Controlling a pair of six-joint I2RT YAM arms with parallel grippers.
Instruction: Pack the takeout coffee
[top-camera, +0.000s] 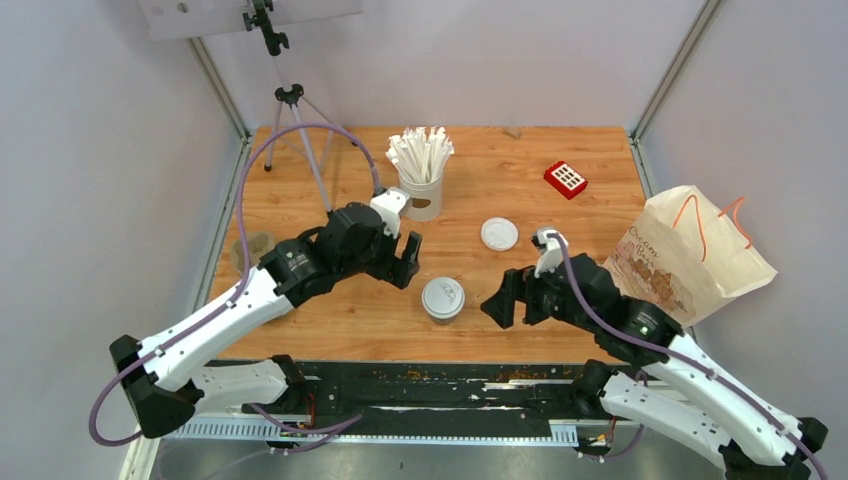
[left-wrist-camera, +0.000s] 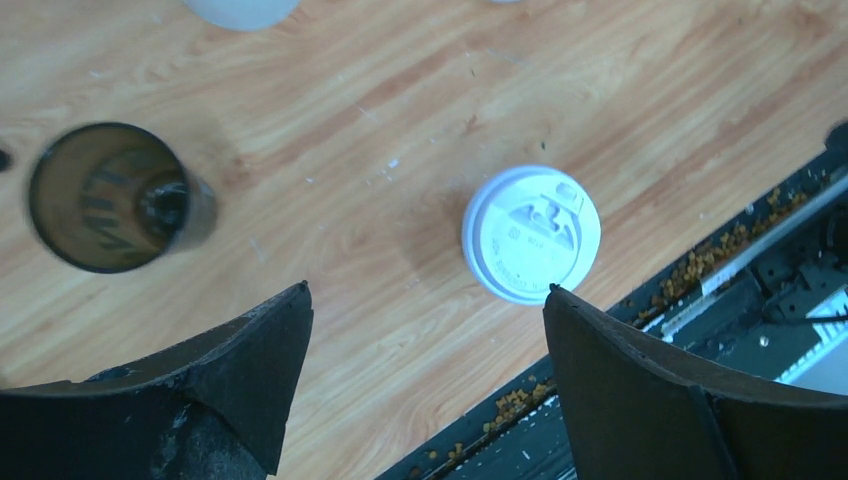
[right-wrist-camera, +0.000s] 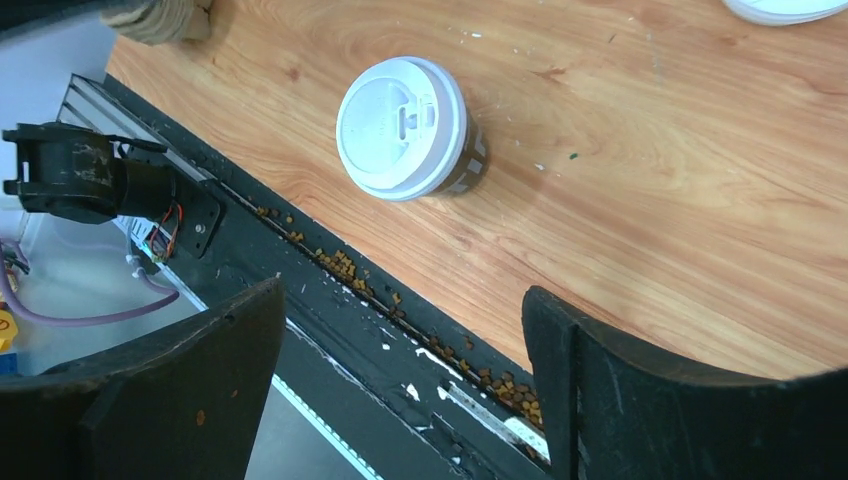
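One takeout coffee cup (top-camera: 442, 298), dark brown with its white lid on, stands near the table's front edge; it also shows in both wrist views (left-wrist-camera: 530, 235) (right-wrist-camera: 402, 127). A second dark brown cup (left-wrist-camera: 110, 197) stands open with no lid; my left arm hides it in the top view. A loose white lid (top-camera: 499, 234) lies flat further back. My left gripper (top-camera: 405, 260) (left-wrist-camera: 428, 288) hangs open just left of the lidded cup, holding nothing. My right gripper (top-camera: 505, 300) (right-wrist-camera: 402, 288) is open to the cup's right, over the table's front edge, and holds nothing.
A white cup of paper-wrapped sticks (top-camera: 422, 180) stands behind the left gripper. A red block (top-camera: 565, 179) lies at the back right. A paper bag (top-camera: 690, 255) leans at the right edge. Brown crumbs fill the black rail (right-wrist-camera: 400, 300) along the front.
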